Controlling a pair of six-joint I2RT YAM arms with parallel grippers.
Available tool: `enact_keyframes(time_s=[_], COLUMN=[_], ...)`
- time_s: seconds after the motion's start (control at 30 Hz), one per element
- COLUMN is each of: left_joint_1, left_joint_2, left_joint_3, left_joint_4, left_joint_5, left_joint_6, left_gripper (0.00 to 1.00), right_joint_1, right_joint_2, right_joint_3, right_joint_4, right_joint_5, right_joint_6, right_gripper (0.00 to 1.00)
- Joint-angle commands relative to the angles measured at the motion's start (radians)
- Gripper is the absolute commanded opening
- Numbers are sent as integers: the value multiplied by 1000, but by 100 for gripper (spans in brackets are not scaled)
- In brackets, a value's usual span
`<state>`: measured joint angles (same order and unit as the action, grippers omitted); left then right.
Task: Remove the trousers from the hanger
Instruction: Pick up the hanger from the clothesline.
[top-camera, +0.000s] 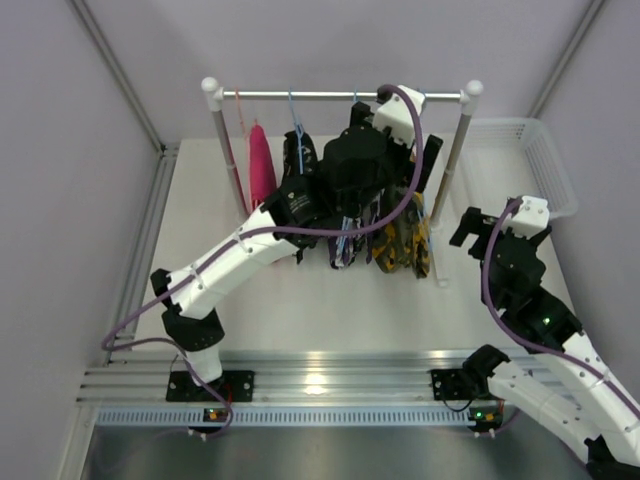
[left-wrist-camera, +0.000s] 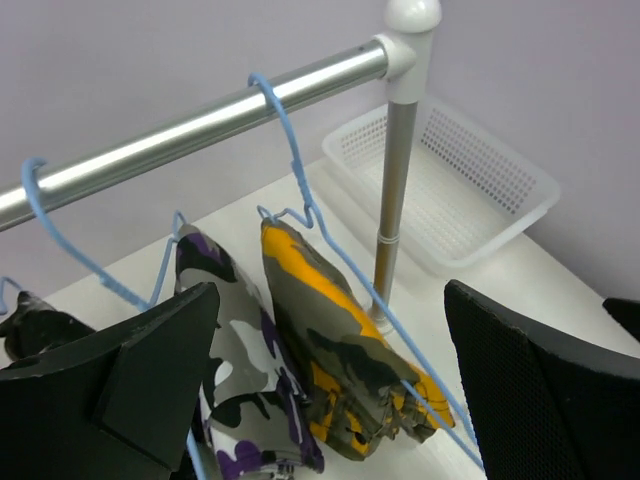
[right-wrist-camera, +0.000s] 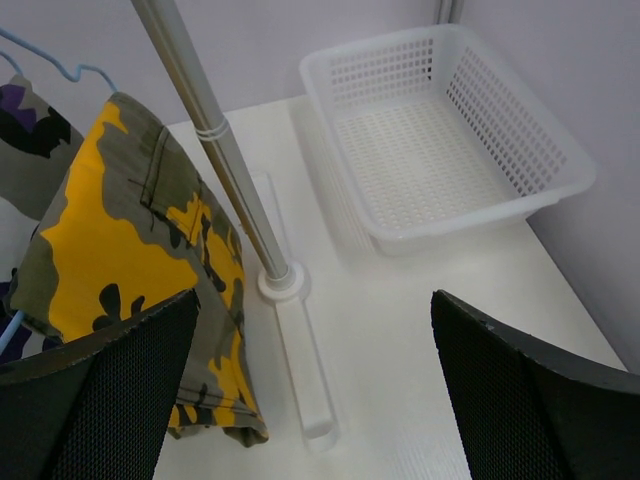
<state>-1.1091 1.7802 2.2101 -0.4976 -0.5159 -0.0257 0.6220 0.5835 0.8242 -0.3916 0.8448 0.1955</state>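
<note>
While all four small pairs of trousers hang from the metal rail (top-camera: 350, 95) of a rack at the back of the white table (top-camera: 300, 310), we see both arms raised near them with neither one holding cloth. From above, the hot pink pair (top-camera: 262, 165) hangs furthest left and the black pair with white print (top-camera: 297, 160) is next to it. The left arm reaches across the middle of the rack and covers much of the other two. The left wrist camera shows those two closely: the purple, white and black camouflage pair (left-wrist-camera: 240, 350) and the yellow and olive camouflage pair (left-wrist-camera: 340, 350) are draped side by side over thin blue wire hangers (left-wrist-camera: 300, 170) hooked on the rail. The yellow pair is nearer the right-hand post (left-wrist-camera: 398, 170). The left gripper (left-wrist-camera: 328, 300) is spread wide, with its black fingers (left-wrist-camera: 150, 380) on either side of these two pairs and nothing pinched between them. We cannot tell whether a finger touches the cloth. The right gripper (right-wrist-camera: 315, 300) is also spread wide and holds nothing. It hovers just right of the post, above the rack's foot bar (right-wrist-camera: 300, 370), with the yellow pair at its left. A white perforated basket (right-wrist-camera: 520, 190) sits in the far right corner of the table.
</note>
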Motion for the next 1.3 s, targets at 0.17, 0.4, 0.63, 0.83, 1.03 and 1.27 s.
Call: enact_keyframes(time_s=[0.17, 0.4, 0.63, 0.83, 1.03, 1.27], left_joint_1=[-3, -3, 9, 43, 45, 45], left_joint_2=[137, 200, 272, 298, 300, 306], left_joint_3=[128, 126, 129, 149, 157, 157], left_joint_4=[-47, 7, 112, 179, 211, 200], left_joint_5=[50, -7, -79, -79, -76, -70], left_joint_6=[-51, -26, 18, 17, 52, 53], left_gripper=[99, 98, 98, 86, 55, 14], right_joint_1=[18, 18, 18, 19, 19, 18], right_joint_2=[-24, -25, -22, -14, -7, -8], right_joint_3=[-13, -25, -36, -36, -36, -46], right_joint_4=[-21, -7, 0, 2, 7, 17], right_joint_5=[19, 5, -27, -42, -49, -49], right_joint_6=[24, 22, 28, 25, 25, 30], right_gripper=[98, 98, 98, 98, 98, 98])
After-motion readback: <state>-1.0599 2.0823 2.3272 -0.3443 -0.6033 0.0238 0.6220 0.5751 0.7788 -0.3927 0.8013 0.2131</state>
